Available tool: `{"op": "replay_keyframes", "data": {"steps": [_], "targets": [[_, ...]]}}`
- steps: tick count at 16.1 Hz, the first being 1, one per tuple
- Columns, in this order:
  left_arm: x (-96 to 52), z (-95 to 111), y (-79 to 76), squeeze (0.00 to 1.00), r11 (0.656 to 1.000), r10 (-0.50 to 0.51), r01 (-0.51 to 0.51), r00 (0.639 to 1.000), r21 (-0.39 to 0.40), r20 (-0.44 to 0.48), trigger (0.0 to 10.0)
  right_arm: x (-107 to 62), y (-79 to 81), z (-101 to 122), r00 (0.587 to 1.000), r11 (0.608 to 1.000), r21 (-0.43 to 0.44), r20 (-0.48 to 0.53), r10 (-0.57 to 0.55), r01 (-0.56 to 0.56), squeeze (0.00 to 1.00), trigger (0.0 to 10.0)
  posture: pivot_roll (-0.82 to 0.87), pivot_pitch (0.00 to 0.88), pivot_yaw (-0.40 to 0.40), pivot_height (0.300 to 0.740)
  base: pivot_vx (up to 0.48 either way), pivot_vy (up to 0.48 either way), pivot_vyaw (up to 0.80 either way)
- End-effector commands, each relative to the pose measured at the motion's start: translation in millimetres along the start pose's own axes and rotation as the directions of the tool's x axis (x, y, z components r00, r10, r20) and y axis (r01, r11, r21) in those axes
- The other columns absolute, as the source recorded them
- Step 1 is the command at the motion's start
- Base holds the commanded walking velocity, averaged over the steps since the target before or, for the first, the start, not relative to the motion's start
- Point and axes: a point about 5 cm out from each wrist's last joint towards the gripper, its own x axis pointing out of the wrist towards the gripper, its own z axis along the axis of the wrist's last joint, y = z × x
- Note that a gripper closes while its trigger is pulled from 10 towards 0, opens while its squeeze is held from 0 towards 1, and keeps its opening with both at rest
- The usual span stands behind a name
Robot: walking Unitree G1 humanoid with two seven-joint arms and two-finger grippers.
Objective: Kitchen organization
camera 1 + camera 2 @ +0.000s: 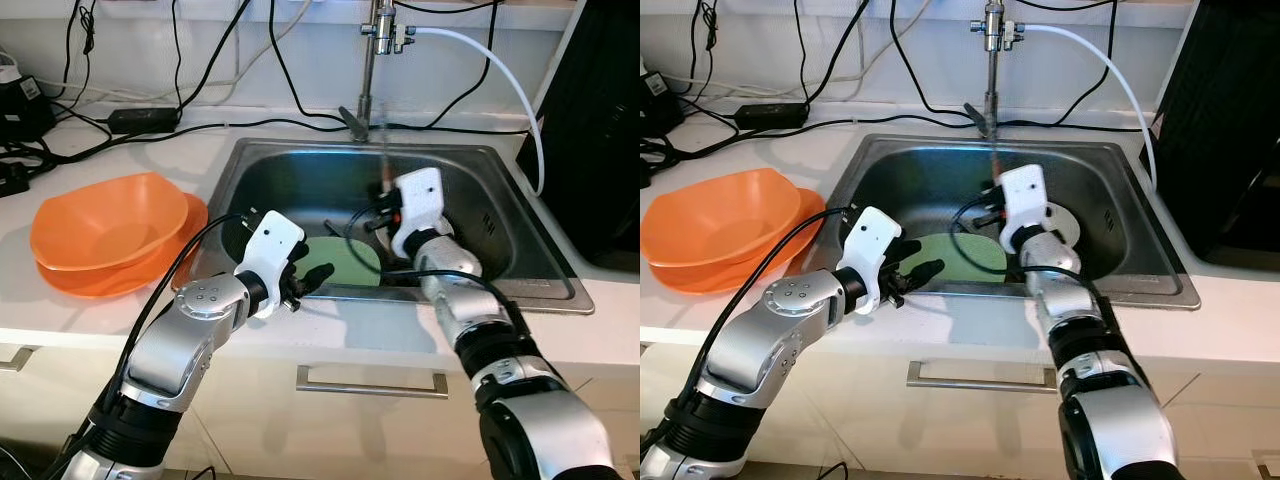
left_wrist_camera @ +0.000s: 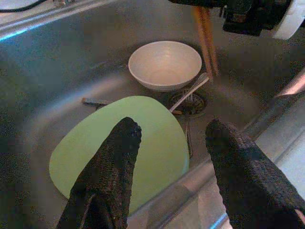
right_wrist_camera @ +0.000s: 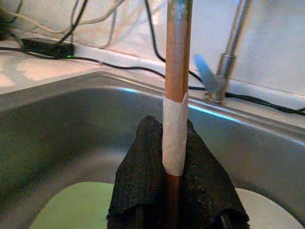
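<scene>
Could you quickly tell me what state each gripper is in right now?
Left gripper: open, empty, above the green plate in the sink.
Right gripper: shut on the chopsticks, held upright.

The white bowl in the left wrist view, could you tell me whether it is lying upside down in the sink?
No, the bowl sits upright in the sink, its hollow facing up.

Left gripper (image 2: pixel 171 143): hovering with fingers spread apart, arm bent at the elbow.
Right gripper (image 3: pixel 174 200): gripping tight, arm reaching forward.
</scene>
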Motion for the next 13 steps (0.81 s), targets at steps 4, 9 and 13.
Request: {"op": "replay_keyframes", "data": {"steps": [4, 9, 13], "targets": [[-2.8, 4, -4.2, 0.00, 1.000, -0.023, 0.023, 1.000, 0.010, -0.002, 10.0, 0.7, 12.6, -4, 0.997, 0.997, 0.002, -0.012, 0.077, -0.077, 0.00, 10.0, 0.10, 0.000, 0.028, 0.740, 0.000, 0.000, 0.00], [-2.4, 4, -4.6, 0.00, 1.000, -0.019, 0.019, 1.000, 0.011, -0.004, 10.0, 0.0, 14.8, -5, 0.996, 0.996, 0.008, -0.012, 0.090, -0.090, 0.25, 10.0, 0.10, 0.000, 0.027, 0.740, 0.000, 0.000, 0.00], [-2.0, 4, -4.0, 0.00, 1.000, -0.004, 0.004, 1.000, 0.007, -0.001, 10.0, -0.8, 16.4, -6, 0.995, 0.995, 0.005, -0.016, 0.096, -0.096, 0.53, 10.0, 0.10, 0.000, 0.023, 0.740, 0.000, 0.000, 0.00]]}}
